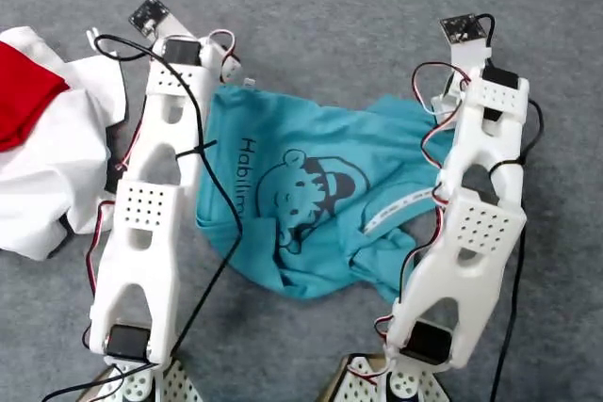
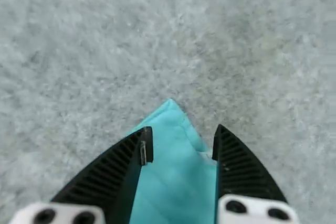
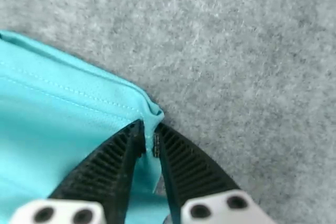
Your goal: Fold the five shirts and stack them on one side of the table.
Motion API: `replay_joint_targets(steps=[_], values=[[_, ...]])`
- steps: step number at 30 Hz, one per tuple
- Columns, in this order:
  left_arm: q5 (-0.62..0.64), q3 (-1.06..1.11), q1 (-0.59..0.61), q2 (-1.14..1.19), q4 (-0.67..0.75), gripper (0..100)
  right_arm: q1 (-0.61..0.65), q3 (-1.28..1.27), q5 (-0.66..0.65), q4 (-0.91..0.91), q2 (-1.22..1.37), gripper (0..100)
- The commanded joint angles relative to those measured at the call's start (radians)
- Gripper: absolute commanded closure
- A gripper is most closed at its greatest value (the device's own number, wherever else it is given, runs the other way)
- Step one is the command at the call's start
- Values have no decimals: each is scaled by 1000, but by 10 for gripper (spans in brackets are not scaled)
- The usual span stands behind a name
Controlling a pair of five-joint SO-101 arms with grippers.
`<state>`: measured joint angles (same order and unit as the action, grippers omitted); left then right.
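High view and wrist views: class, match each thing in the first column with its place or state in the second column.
Column one:
1. teal shirt
2. white shirt
3. left end effector
4. right end effector

Column two:
A. pinched shut on a shirt's edge
B. crumpled at the left edge of the high view
C. lying in the middle of the table
D. open, with a shirt corner between its fingers

Pairs: 1-C, 2-B, 3-D, 4-A
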<state>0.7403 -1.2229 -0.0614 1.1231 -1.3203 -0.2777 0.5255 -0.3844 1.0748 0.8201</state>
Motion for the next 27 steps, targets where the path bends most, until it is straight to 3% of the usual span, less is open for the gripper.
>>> replay_joint_targets(steps=[1, 8, 14, 19, 27], values=[[2, 43, -15, -16, 31, 808, 2, 42, -12, 6, -7, 995], [0, 87, -32, -18, -51, 810, 2, 42, -12, 6, -7, 995], [-5, 92, -23, -18, -130, 925, 2, 47, -14, 20, -7, 995], [0, 72, -11, -27, -187, 853, 2, 47, -14, 20, -5, 995], [0, -230, -11, -19, -362, 784, 2, 47, -14, 20, -5, 995]])
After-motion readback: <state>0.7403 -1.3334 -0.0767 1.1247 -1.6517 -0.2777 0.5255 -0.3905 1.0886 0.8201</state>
